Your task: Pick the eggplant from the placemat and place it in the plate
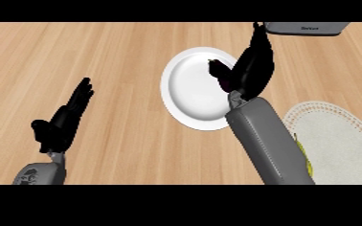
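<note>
Right robot hand (249, 69) over right rim of white plate (191, 88), fingers straight, dark eggplant (225, 82) mostly hidden. Placemat (329, 134) lies right of hand, beside forearm. Left robot hand (65, 117) rests open, fingers up, well left of plate on worktop (106, 52).

1. The counter (106, 52) is light wood with a fine, pale grain running across it.
2. The plate (191, 84) is plain white.
3. The placemat (329, 129) is off-white with a lacy, dotted border.
4. Both hands, left hand (67, 117) and right hand (251, 67), are black (forearms grey).
5. A dark purple patch, the eggplant (225, 83), shows at the right hand.
6. A grey appliance (308, 28) sits at the top edge.
7. A yellow-green sliver (302, 151) edges the right forearm.
</note>
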